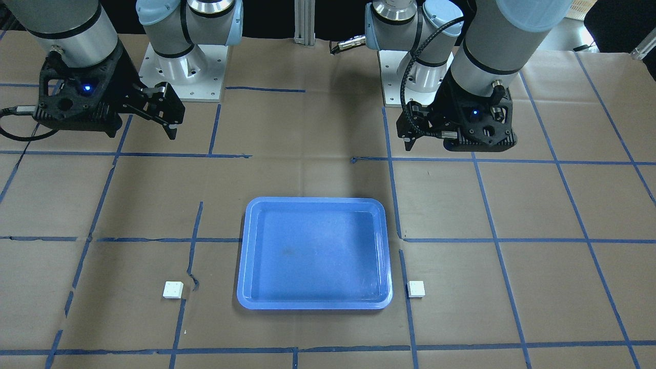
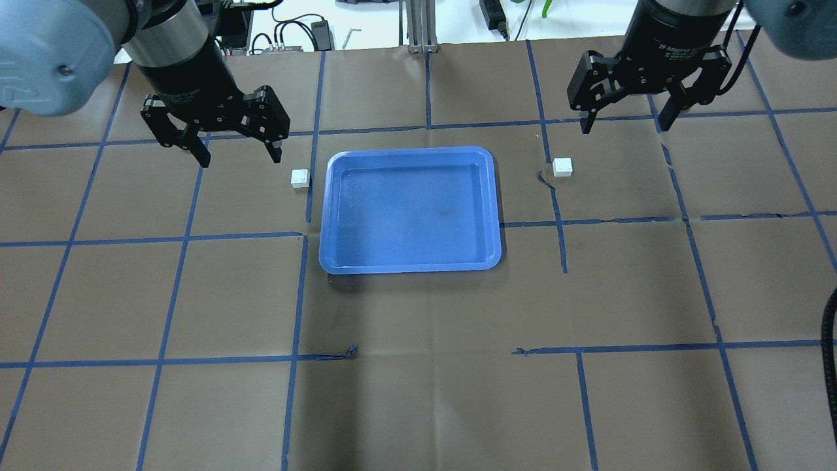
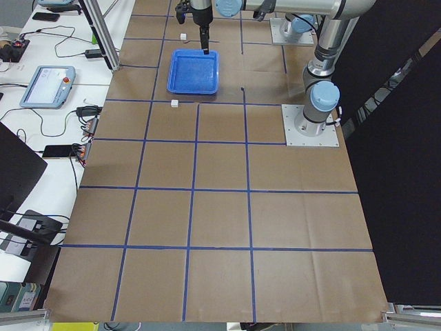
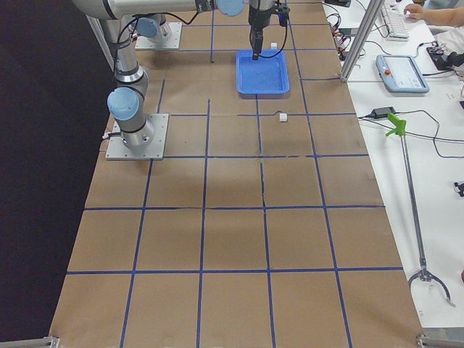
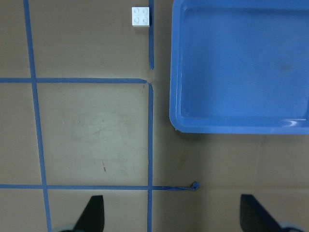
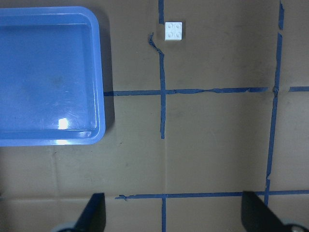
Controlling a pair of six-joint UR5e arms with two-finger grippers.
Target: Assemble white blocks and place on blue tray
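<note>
Scene: two robot arms over a table (image 2: 418, 405) covered in brown paper, marked w/ a grid of blue tape (image 2: 180, 239).

Tray (image 2: 410, 266): blue, shallow, rounded corners, raised rim. Lies flat mid-table, between the two arms. Faint scuffs inside.

L block (image 2: 300, 178): small white square brick, four studs up, flat on the paper. Sits just beside the tray's far corner on the robot's left, not touching it. A tape line runs between block & tray.

R block (image 2: 562, 167): same sort of brick, studs up, flat on the paper on the robot's right of the tray. It is level w/ the tray's far end, further from the rim than the L block is, next to a torn tape line.

Blocks together: well apart, one each side of the tray, both outside it, not joined.

L gripper (image 2: 240, 159): hangs above the table, pointing down, jaws wide apart and clear of the L block. In the overhead view the block shows between this gripper & the tray.

R gripper (image 2: 625, 125): also above the table, pointing down, jaws wide apart and clear of the R block. In the overhead view the block shows on its tray side.
</note>
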